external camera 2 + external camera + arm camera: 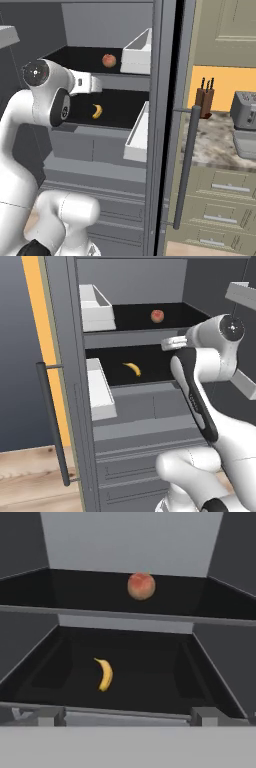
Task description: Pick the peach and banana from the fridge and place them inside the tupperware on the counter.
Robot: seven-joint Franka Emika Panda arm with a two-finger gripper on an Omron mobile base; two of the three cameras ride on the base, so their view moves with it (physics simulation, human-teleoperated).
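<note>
The fridge [75, 381] stands open in front of me. On its upper black shelf the peach [157, 316] [109, 60] [141, 586] rests alone. One shelf lower lies the banana [132, 369] [97, 111] [104, 674]. My gripper [127, 717] [166, 344] [98, 83] hovers at the fridge's opening, level with the gap between the two shelves and short of both fruits. It is open, fingertips [50, 716] far apart, with nothing between them. The grey tupperware [244, 144] sits on the counter [215, 142] at the far right, cut off by the frame edge.
White door bins [95, 306] [100, 388] hang on the open door beside the shelves. The long dark bar handle [185, 165] stands between fridge and counter. A knife block [204, 102] and a toaster [245, 109] stand on the counter. Drawers [135, 466] lie below the shelves.
</note>
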